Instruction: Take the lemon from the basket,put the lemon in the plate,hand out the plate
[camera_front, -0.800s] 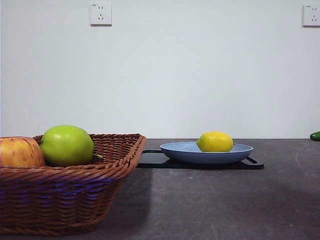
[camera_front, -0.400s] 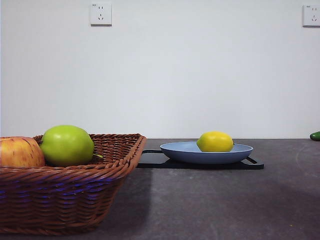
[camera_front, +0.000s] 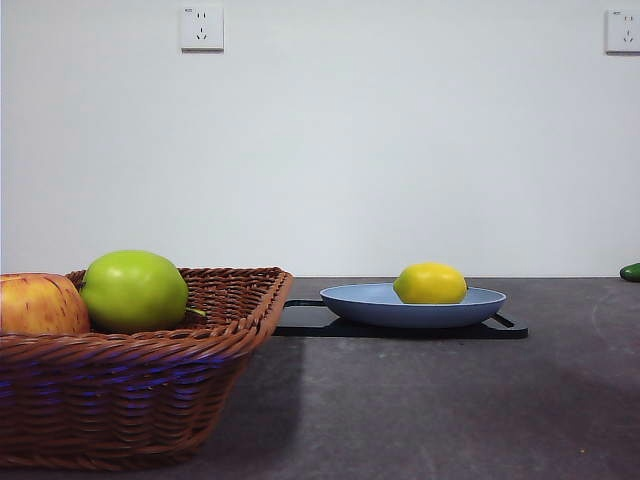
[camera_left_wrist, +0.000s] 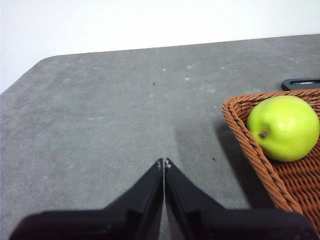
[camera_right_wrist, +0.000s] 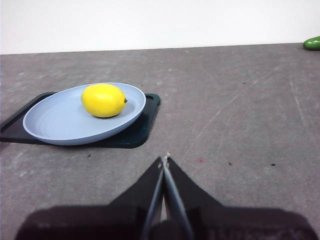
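Note:
The yellow lemon (camera_front: 431, 283) lies in the light blue plate (camera_front: 360, 299), which rests on a flat black tray (camera_front: 305, 319). The right wrist view shows the lemon (camera_right_wrist: 103, 100) in the plate (camera_right_wrist: 55, 122) a short way beyond my right gripper (camera_right_wrist: 164, 161), which is shut, empty and above bare table. The brown wicker basket (camera_front: 130, 400) stands at the near left. My left gripper (camera_left_wrist: 163, 163) is shut and empty over bare table beside the basket's corner (camera_left_wrist: 250, 142). Neither arm shows in the front view.
A green apple (camera_front: 134, 290) and a red-yellow apple (camera_front: 40, 304) lie in the basket. A green object (camera_front: 630, 271) lies at the table's far right edge. The wall behind carries two sockets.

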